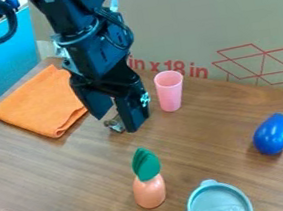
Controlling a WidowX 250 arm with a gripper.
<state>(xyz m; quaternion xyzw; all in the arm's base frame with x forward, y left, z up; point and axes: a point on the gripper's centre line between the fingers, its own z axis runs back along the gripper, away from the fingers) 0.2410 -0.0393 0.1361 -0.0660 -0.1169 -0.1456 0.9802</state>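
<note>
**Operator:** What is the state of the gripper (115, 124), and where is the small metallic object (114, 125)?

**Instructor:** The gripper is released: its two fingers stand apart, pointing down at the table (202, 133). The object lies well below the fingertips, in line with the gap. Neither finger is in contact with it. Its exact shape is partly hidden.

**Operator:** What does good alignment call for?

**Instructor:** In my judgement, the step in hand is positioning around that object. Center the gap over its body and set the fingers across its narrower side. Verify depth before closing; the slanted view can make an object behind the fingers look as if it is between them.

**Operator:** Which clearances apply?

**Instructor:** The pink cup (169, 91) stands upright just beside the gripper, on the side away from the orange cloth (39, 103). Keep any correction small and straight. A sideways sweep could tip the cup, and the folded cloth could snag a low fingertip.

**Operator:** What closing method is suitable?

**Instructor:** Lower vertically, stop short of pressing into the wood, then close slowly and evenly. The object looks hard and irregular, so it may pivot or slip if pinched at one end. Check that both fingers bear on it before lifting.
</note>
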